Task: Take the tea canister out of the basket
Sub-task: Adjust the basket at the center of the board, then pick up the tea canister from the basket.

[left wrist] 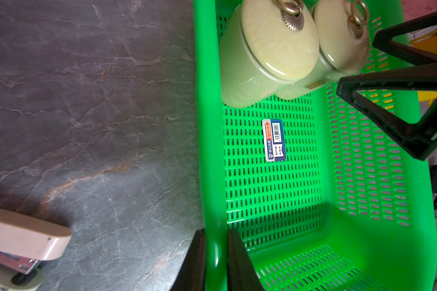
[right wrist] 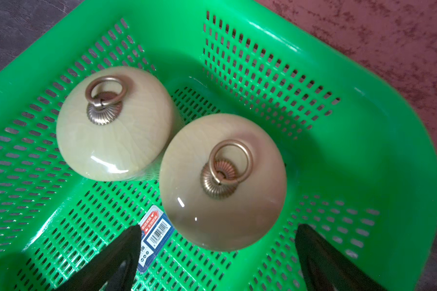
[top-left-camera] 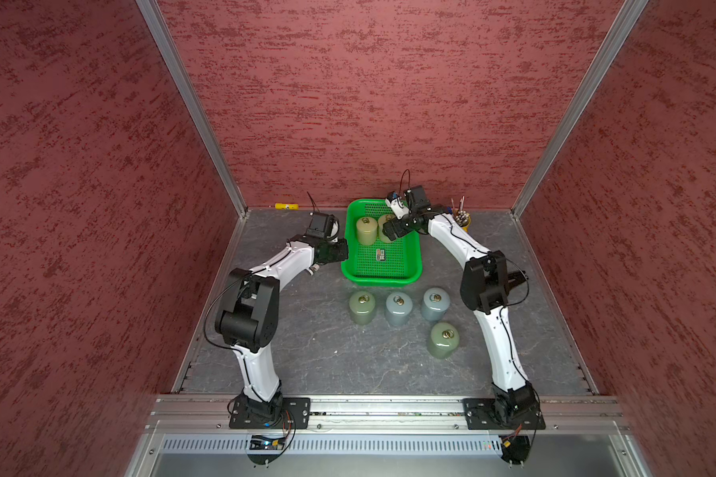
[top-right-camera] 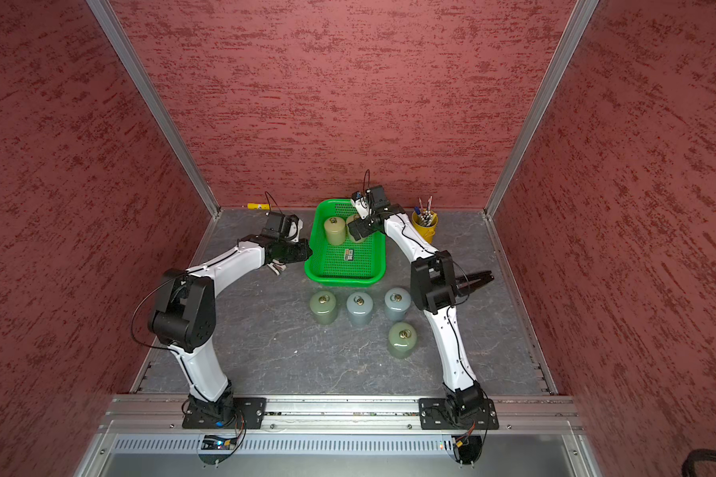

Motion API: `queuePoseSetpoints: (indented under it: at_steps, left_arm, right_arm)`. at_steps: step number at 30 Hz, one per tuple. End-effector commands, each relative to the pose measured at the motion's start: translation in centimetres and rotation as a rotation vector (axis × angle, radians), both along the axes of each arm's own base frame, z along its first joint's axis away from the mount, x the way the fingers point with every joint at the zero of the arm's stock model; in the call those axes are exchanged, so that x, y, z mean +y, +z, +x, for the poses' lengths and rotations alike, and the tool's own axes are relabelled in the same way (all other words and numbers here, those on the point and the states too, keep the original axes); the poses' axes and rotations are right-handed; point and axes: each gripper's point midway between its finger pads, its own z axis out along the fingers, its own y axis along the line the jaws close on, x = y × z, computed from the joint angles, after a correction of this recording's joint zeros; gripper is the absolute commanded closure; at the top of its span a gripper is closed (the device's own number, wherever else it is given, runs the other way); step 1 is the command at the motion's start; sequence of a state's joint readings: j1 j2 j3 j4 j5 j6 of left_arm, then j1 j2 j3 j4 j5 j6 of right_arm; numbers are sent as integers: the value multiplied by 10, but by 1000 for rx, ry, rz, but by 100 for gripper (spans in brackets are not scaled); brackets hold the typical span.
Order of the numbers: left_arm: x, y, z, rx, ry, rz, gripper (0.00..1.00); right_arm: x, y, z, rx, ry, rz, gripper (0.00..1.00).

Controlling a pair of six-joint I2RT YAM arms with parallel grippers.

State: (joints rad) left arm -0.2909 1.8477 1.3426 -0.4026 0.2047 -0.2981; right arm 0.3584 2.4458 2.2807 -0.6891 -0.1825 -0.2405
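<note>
The green basket point(top-left-camera: 383, 282) sits at the back of the dark stone-patterned counter point(top-left-camera: 306, 351), and both cream-glazed canisters in it stand upright at its far end, side by side and touching. The tea canister point(right wrist: 222, 181) nearer the right arm lies directly under the right gripper point(right wrist: 220, 228). Its black fingers point(right wrist: 121, 254) are released wide, one on each side of the domed lid; in the right wrist view neither touches it. The second tea canister point(right wrist: 114, 123) stands next to the basket's left wall, each lid carrying a brass ring pull. The left gripper point(left wrist: 216, 234) is clenched on the basket's left rim, one finger outside the wall and one inside, as the left wrist view shows. A small barcode label point(left wrist: 275, 140) lies on the mesh floor near the middle of the basket. In front of the basket, on the counter, stand four more lidded canisters: a pale green one point(top-left-camera: 361, 307), two grey-blue ones point(top-left-camera: 398, 309) point(top-left-camera: 435, 304) in a row, and another pale green one point(top-left-camera: 444, 340) nearer the front. A yellow bucket point(top-right-camera: 424, 227) of pens stands just right of the basket, and a pink stapler point(left wrist: 23, 236) lies on the counter to its left.
</note>
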Motion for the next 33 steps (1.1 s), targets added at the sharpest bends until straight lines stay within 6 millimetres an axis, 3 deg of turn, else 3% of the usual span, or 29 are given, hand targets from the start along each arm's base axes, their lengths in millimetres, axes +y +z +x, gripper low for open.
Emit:
queuePoseSetpoints:
  at_steps: [1,17,33]
  left_arm:
    - [0,-7,7,-9,18,-7,100]
    - [-3,-6,12,-5,53,-40,100]
    - [-14,-5,15,-1,68,-94,100]
  right_arm:
    - [5,34,6,-67,12,37,1]
    - [10,20,15,-51,18,42,1]
    - [6,28,9,-44,28,47,1]
